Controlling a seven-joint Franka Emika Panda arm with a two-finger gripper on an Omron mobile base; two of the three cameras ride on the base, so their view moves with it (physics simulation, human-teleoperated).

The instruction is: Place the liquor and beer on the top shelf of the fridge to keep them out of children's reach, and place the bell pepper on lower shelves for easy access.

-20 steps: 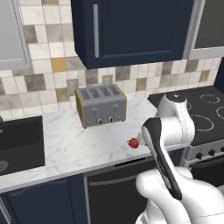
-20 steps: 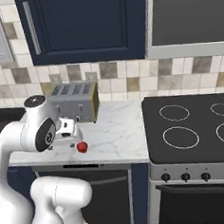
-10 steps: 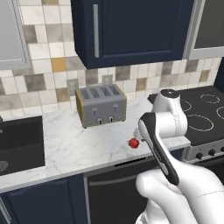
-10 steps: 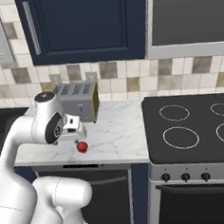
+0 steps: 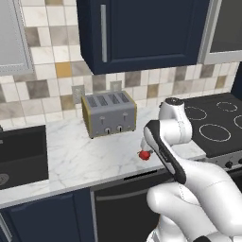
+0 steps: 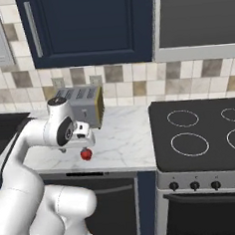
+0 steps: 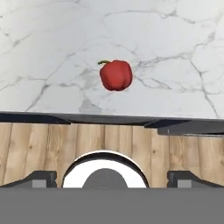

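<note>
Lowered since before, the pincer (image 7: 112, 177), spread apart, hovers above the bell pepper (image 7: 116, 75), stem toward the hand view's upper left.

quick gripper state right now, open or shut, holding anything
Gripper: open, jaws spread wide, holding nothing; it hangs above the bell pepper, which lies on the marble counter near its front edge.

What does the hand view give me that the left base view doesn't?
Hand view alone: the wood floor below the counter edge, and the hand's fingertips set wide apart. Left base view alone: the toaster, the stovetop, the upper cabinet. Both: the bell pepper lying alone on the marble counter near its front edge.
</note>
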